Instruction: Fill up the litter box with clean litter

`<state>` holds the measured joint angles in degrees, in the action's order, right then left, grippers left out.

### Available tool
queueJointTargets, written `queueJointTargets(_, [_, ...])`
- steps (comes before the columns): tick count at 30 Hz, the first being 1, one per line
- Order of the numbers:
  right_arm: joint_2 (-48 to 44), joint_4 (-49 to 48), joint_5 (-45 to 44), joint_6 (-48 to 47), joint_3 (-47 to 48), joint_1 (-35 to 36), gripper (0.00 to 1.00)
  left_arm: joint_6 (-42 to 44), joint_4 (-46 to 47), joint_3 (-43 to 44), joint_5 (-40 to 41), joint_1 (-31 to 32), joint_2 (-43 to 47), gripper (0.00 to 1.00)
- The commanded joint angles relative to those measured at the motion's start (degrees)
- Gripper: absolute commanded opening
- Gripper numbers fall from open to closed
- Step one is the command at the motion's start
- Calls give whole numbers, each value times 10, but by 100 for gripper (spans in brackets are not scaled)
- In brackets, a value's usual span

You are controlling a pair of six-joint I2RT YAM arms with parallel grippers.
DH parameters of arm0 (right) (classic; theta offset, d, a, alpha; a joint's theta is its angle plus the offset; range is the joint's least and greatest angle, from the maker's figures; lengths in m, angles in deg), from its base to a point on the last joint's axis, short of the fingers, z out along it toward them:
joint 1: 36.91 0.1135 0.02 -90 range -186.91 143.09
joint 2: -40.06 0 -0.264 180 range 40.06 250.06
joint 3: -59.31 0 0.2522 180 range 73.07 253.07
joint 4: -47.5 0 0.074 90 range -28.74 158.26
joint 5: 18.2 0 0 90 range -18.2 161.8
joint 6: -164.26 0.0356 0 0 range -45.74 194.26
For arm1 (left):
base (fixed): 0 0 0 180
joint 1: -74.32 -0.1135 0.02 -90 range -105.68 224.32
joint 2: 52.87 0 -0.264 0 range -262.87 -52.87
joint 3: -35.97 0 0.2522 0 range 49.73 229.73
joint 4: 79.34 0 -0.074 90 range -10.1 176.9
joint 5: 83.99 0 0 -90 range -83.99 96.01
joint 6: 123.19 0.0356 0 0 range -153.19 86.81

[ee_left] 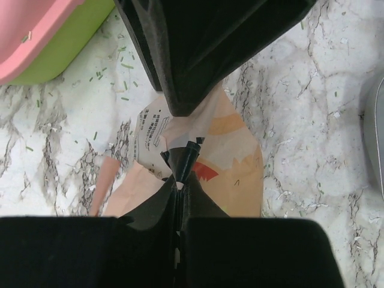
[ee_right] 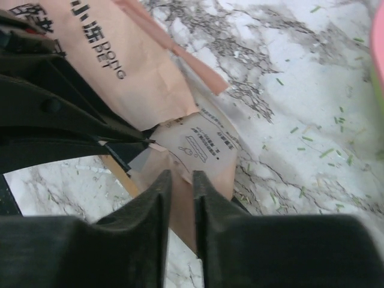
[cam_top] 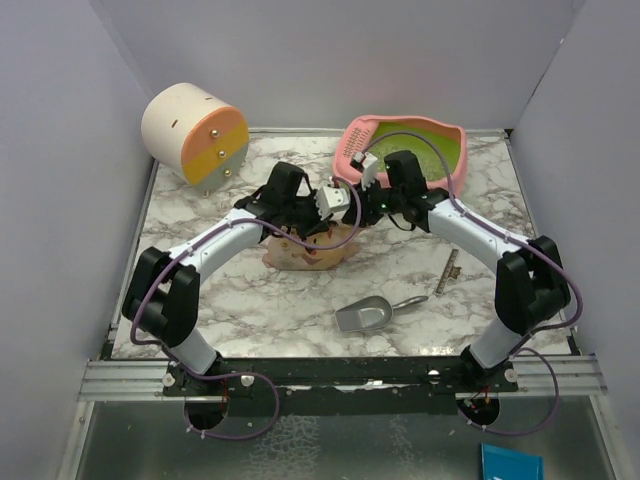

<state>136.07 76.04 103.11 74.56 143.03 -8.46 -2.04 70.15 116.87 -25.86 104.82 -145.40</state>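
Observation:
The beige printed bag [cam_top: 300, 255] lies mid-table on the marble. My left gripper [ee_left: 180, 161] is shut, its tips pinching the bag [ee_left: 234, 150] at its upper edge. My right gripper [ee_right: 180, 180] hovers over the same end of the bag [ee_right: 132, 66], its fingers a narrow gap apart and gripping nothing. Both grippers meet above the bag: left [cam_top: 338, 222], right [cam_top: 360, 205]. The litter box [cam_top: 352, 140], pink rim and lime-green basin, stands at the back right, its corner [ee_left: 36, 42] just beyond the bag. A few pale green bits of clean litter [ee_right: 327, 153] lie scattered on the marble.
A grey metal scoop [cam_top: 365, 315] lies in front of the bag, towards the right. A cream-and-orange cylinder [cam_top: 195, 135] lies at the back left. A thin strip [cam_top: 450, 270] lies near the right arm. Grey walls close in three sides.

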Motion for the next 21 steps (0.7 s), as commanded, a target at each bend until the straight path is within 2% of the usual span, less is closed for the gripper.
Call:
queueJointTargets(1, [-51,15,-87,3,-5,5,36,-27,89,-1,11,3,62,0])
queueJointTargets(4, [-98,0,-80,-8,-28,4,49,-44,120,-1,-9,3,84,0])
queueJointTargets(7, [-118,-20,-43,-39,-57,4,56,-48,123,3,-30,3,94,0])
queueJointTargets(13, [-94,12,11,-84,-54,5,56,-43,121,-11,-27,3,106,0])
queueJointTargets(16, [-99,-36,22,-92,-76,5,56,-44,124,-19,-32,3,111,0])
queueJointTargets(21, [-75,-53,37,-111,-64,4,56,-49,139,-34,-35,3,122,0])
